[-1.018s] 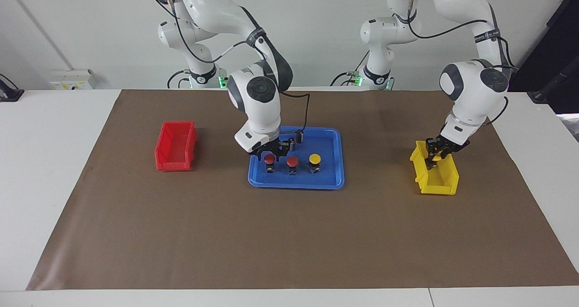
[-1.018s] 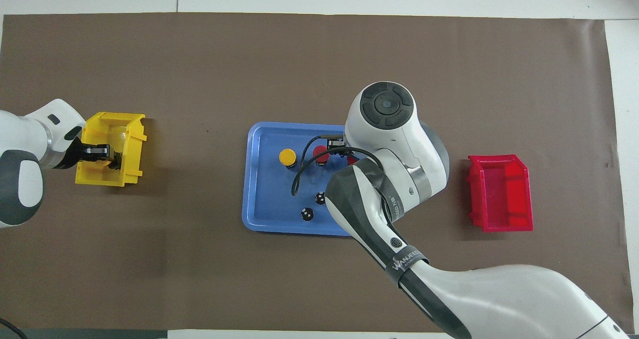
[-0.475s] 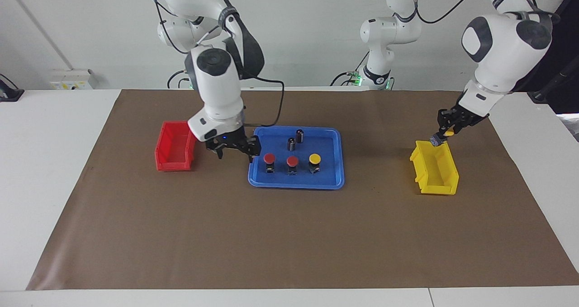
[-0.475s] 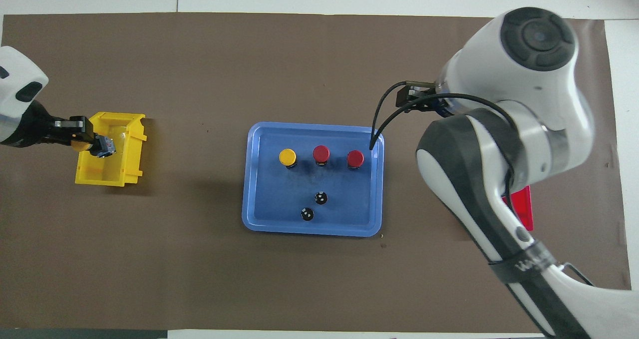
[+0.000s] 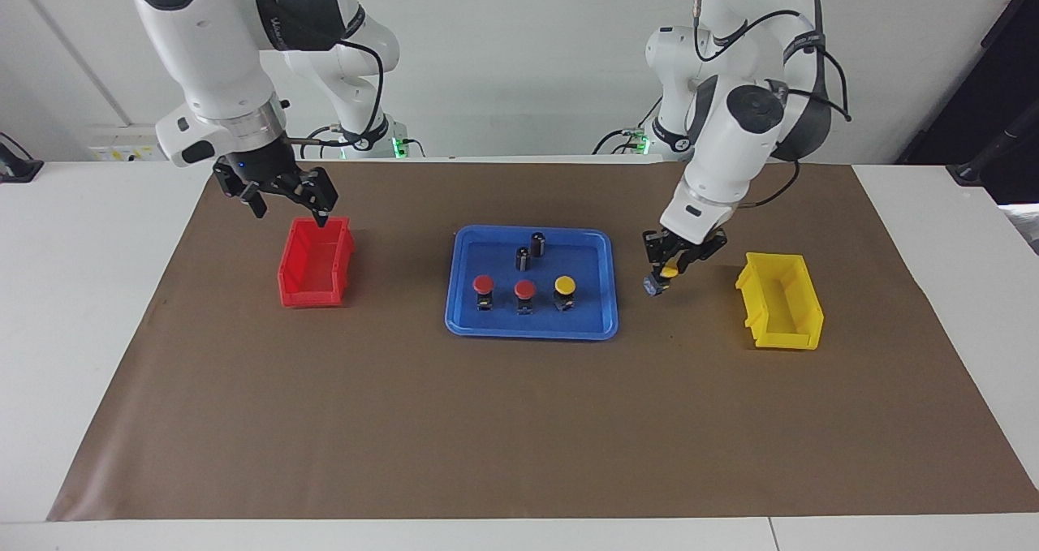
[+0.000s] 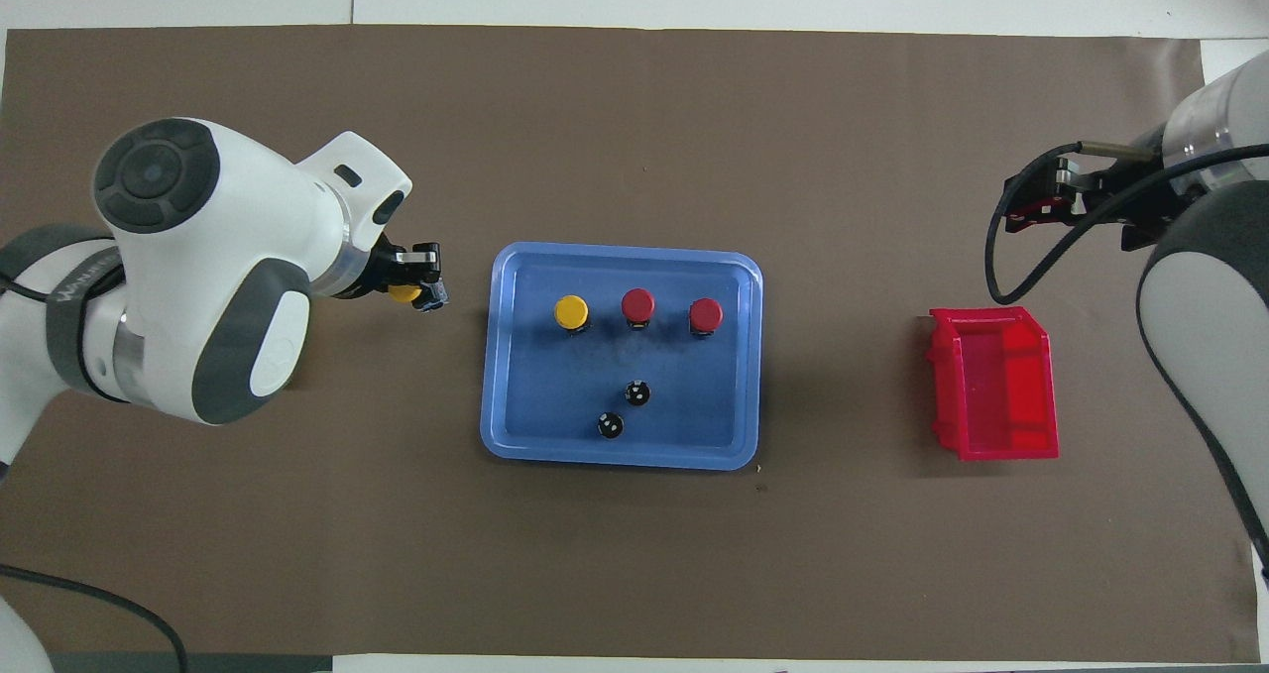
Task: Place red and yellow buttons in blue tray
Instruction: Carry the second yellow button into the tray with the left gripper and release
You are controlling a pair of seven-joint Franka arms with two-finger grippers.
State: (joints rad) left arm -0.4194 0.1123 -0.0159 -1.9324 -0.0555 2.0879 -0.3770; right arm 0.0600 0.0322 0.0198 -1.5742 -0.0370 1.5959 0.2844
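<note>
Buttons: we count three mushroom-capped push-buttons upright in a row in the wide shallow blue plastic tray (image 5: 463, 324) — two red buttons (image 5: 484, 283) (image 5: 525, 290) and one yellow button (image 5: 565, 285).
Fourth button: a yellow-capped button (image 5: 667, 271) is clamped in the left gripper (image 5: 661, 273), tilted, black body pointing down.
Left arm: bent down over the brown mat between tray and small deep yellow bin (image 5: 781, 301).
Right arm: raised, right gripper (image 5: 280, 198) with fingers spread apart, over the small deep red bin (image 5: 315, 262).
Dark cylinders: two capless ones (image 5: 537, 243) (image 5: 523, 258) stand in the tray, nearer to the robots than the row.
Views: the overhead view hides the yellow bin under the left arm; we see it on the table in the facing view.
</note>
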